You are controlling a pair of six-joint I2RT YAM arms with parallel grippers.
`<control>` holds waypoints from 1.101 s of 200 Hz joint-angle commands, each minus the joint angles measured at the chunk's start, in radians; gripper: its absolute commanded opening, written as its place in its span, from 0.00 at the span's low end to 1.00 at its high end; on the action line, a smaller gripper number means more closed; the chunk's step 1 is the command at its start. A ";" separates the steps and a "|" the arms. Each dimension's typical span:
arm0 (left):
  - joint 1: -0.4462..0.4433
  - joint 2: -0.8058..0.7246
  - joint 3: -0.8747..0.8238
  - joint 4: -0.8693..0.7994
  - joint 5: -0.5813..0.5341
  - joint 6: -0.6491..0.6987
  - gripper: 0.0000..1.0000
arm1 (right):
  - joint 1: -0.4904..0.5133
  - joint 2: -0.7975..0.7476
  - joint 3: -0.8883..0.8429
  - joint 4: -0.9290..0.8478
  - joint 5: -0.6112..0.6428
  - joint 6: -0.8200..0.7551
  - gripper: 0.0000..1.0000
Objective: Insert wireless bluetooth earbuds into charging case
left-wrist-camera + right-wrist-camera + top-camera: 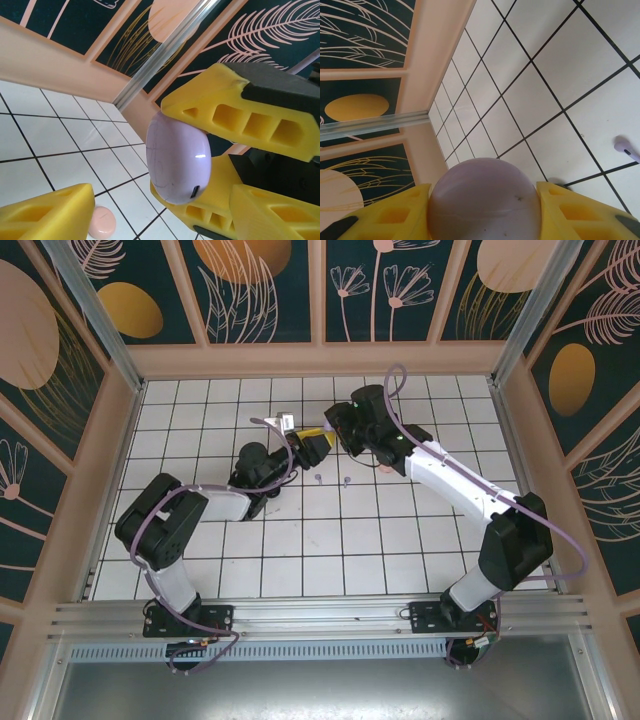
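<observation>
**Top view.** Both arms reach to mid-table and meet head on. The left gripper (pixel 308 452) and right gripper (pixel 334 422) sit very close, their yellow fingers crowded together. Two lilac earbuds (pixel 317 480) lie loose on the tiles just on the near side of the grippers, apart from each other and with nothing touching them. The table (pixel 200 540) is white tile with a black grid. The walls have peach frames around dark teal panels printed with leaves and discs. Aluminium posts stand in the far corners and an aluminium rail runs along the near edge.

**Left wrist view.** The lilac case (pixel 177 160) is held on edge between two yellow fingers of the right gripper, one above and one below. The left gripper's own fingers are spread. Its left finger is well clear of the case; I cannot tell whether the other touches. A pink case (pixel 102 223) lies flat on a tile beyond.

**Right wrist view.** The right gripper's jaws pinch the lilac case, and its dome fills the gap between them. One lilac earbud (pixel 626 147) lies on the tiles at the right edge, beside a grid line.
</observation>
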 commanded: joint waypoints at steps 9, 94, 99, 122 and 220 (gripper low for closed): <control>-0.006 0.023 0.046 0.058 0.022 -0.013 0.69 | 0.018 -0.041 0.001 0.035 0.000 0.011 0.26; -0.006 0.051 0.077 0.061 0.032 -0.016 0.41 | 0.019 -0.052 -0.010 0.041 -0.006 0.008 0.26; -0.006 0.051 0.077 0.061 0.030 -0.016 0.40 | 0.021 -0.051 -0.011 0.043 -0.007 0.008 0.26; -0.006 0.053 0.077 0.064 0.026 -0.015 0.35 | 0.024 -0.053 -0.012 0.045 -0.010 0.008 0.26; -0.006 0.051 0.081 0.072 0.026 -0.017 0.10 | 0.022 -0.082 -0.025 0.057 0.014 0.008 0.44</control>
